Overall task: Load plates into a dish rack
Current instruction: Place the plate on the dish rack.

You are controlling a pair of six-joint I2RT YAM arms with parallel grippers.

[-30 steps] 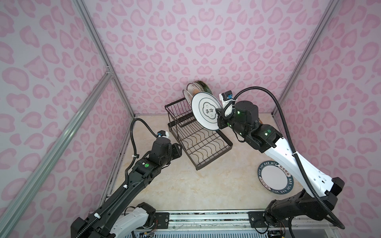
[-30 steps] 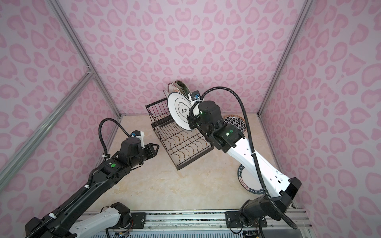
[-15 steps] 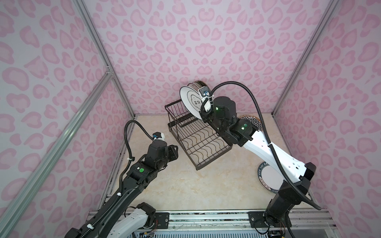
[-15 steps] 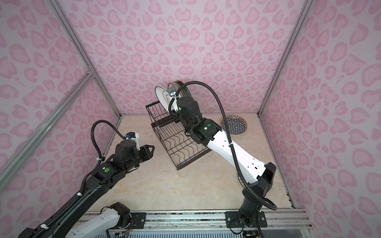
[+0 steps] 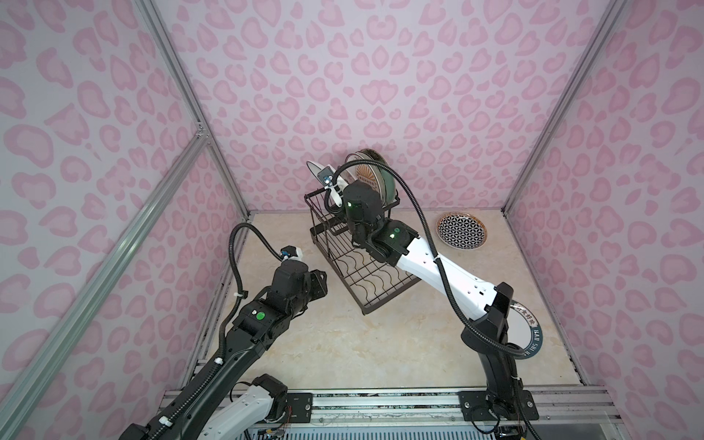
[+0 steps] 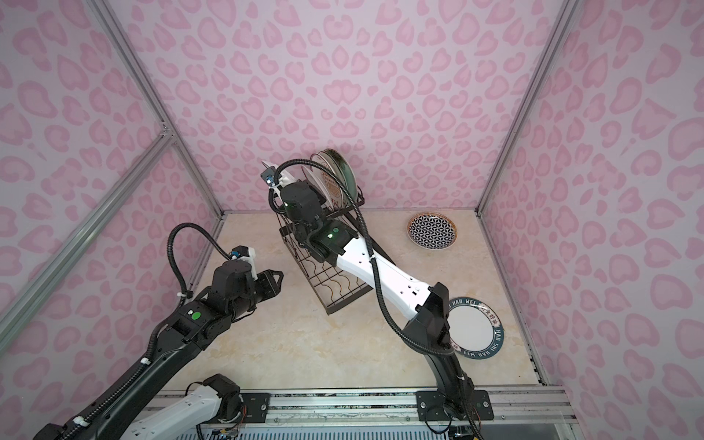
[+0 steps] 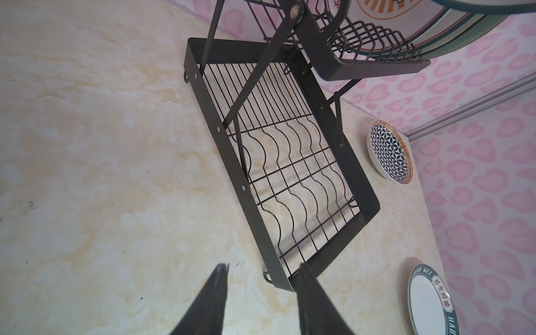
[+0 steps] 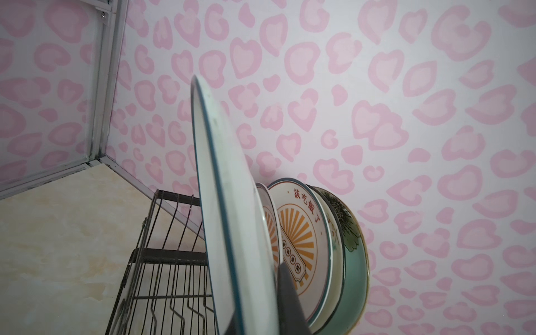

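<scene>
Take the table [image 5: 343,343] as a clock face seen from above, with 12 at the back wall.

At about 9 o'clock the left gripper [image 7: 262,293] hangs over the bare marble-pattern surface. Its two dark fingers [image 7: 214,293] stand apart and there is nothing between them. They point toward the near corner of the dish rack [image 5: 381,282].

The black wire rack sits between the centre and 12 o'clock, turned at an angle to the walls. Its wide lower tray with the wavy wires holds no plate. The smaller raised basket is at the end nearest the back wall.

Over this basket the right gripper [image 8: 272,278] is clamped on the rim of a white plate with a thin teal edge [image 8: 226,203]. One dark finger [image 8: 288,293] presses on the face of the plate that is turned to the other plates; the second finger is hidden behind it. The plate stands on edge, a little tilted, just beside the plates already in the basket. I cannot tell whether its lower rim rests in the wires.

On the right of it, the loaded plates stand on edge close together: an orange sunburst plate [image 8: 295,232] with red characters faces the camera of the wrist, and a teal flowered plate [image 8: 351,246] is last in the row.

At about 2 o'clock a black-white geometric plate [image 5: 461,230] lies flat near the back wall. At about 4 o'clock a white plate with a teal-lettered rim [image 6: 476,327] lies flat, partly hidden behind the right arm.
</scene>
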